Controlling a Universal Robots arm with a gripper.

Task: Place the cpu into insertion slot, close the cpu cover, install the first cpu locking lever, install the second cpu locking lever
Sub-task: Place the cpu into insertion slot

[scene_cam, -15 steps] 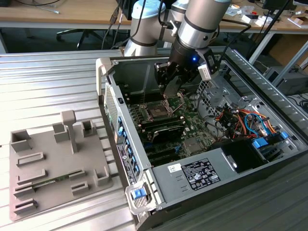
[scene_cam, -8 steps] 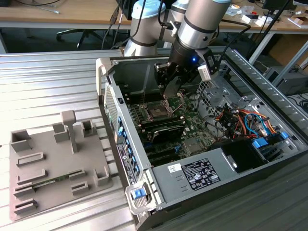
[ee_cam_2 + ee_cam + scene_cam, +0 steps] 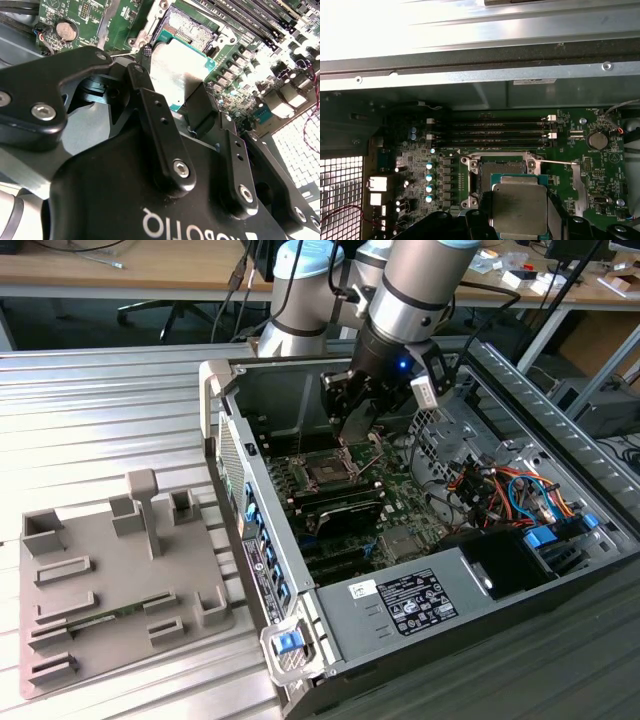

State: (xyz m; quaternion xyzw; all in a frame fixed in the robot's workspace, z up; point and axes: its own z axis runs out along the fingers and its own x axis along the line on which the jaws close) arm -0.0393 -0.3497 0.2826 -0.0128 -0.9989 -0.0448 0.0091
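Note:
My gripper [image 3: 520,212] is shut on the cpu [image 3: 520,200], a flat square chip with a silvery face and a greenish rim, a black finger [image 3: 482,212] on each side of it. The chip hangs level just above the green board, partly overlapping the insertion slot [image 3: 500,170], whose dark square well lies open inside its metal rim. In the second wrist view the cpu [image 3: 177,70] sits between the fingers [image 3: 152,107] with the insertion slot [image 3: 187,27] just beyond it. A silvery strip [image 3: 576,182] beside the slot may be the raised cpu cover. In the exterior view the gripper [image 3: 355,410] reaches into the open computer case over the insertion slot [image 3: 328,470].
Long black memory slots [image 3: 490,132] run beside the socket, with a coin battery [image 3: 596,140] near them. The case wall [image 3: 480,55] stands close behind. A power supply [image 3: 420,600] and coloured cables [image 3: 510,490] fill the case's other end. A grey fixture tray [image 3: 110,580] lies on the exterior view's left.

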